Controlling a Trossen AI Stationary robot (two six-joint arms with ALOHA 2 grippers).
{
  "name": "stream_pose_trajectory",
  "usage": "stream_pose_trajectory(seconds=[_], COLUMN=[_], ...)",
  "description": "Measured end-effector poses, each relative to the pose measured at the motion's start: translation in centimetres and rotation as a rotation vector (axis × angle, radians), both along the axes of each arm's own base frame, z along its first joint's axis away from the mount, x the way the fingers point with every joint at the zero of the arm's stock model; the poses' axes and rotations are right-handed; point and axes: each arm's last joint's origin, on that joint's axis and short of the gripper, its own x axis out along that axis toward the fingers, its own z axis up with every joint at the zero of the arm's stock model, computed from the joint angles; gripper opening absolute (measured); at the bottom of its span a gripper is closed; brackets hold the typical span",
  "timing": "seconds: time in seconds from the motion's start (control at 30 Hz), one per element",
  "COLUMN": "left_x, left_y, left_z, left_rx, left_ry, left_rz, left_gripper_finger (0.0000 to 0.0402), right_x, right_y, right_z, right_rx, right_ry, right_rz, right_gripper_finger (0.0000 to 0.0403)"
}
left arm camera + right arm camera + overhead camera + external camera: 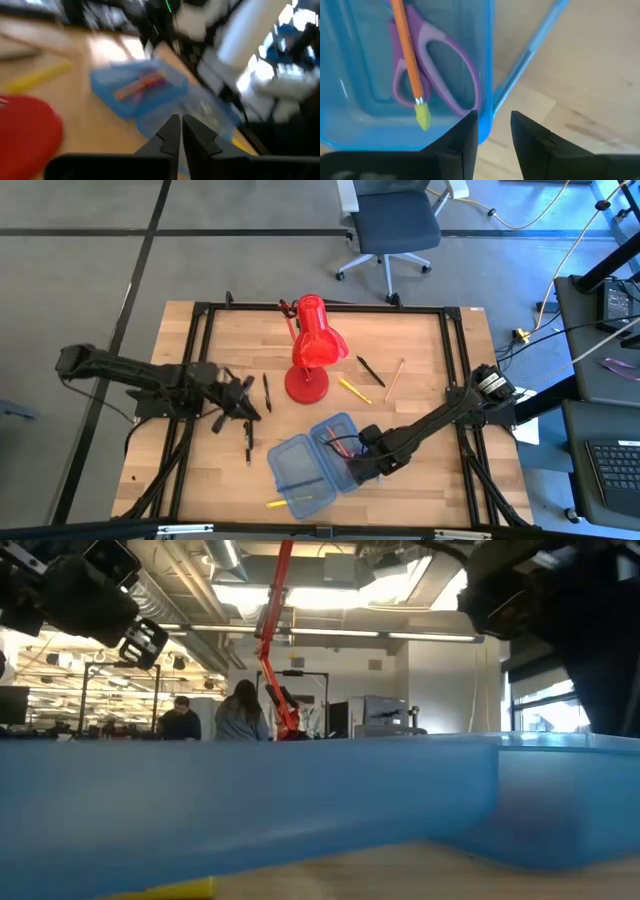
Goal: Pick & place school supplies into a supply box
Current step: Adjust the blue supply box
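The right gripper (492,131) hangs at the blue case's (312,458) 3 o'clock edge, jaws partly apart astride its wall, gripping nothing visibly; purple scissors (437,75) and an orange pencil (408,55) lie inside. At the counter's (420,345) 9 o'clock, the left gripper (243,402) hovers with jaws pressed together, empty, black pens (267,392) lying beside it.

Blue supply box (305,465) lies open; purple scissors (432,70) and orange pencil (407,55) inside (pens scattered).
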Motion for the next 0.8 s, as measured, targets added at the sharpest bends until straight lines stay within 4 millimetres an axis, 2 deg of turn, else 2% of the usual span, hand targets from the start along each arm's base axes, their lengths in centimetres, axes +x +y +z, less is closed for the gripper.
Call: stream_pose_trajectory(seconds=[0.27, 0.53, 0.8], left_x=[4.7, 9.6, 12.2], left_y=[-3.8, -6.7, -8.1], left_z=[0.0, -1.7, -3.6], left_rx=[0.029, 0.073, 0.124], left_ry=[0.26, 0.436, 0.659], left_rz=[-0.053, -0.051, -0.022], left_gripper_finger=[0.0002, 0.0001, 0.0002], right_x=[0.1, 0.2, -0.2], right_y=[-0.8, -0.9, -0.3], right_z=[0.0, 0.0, 0.0], right_rx=[-0.011, -0.011, -0.011], right_ry=[0.029, 0.028, 0.026], right_rz=[0.022, 0.02, 0.068], right_gripper_finger=[0.0119, 0.0119, 0.0119])
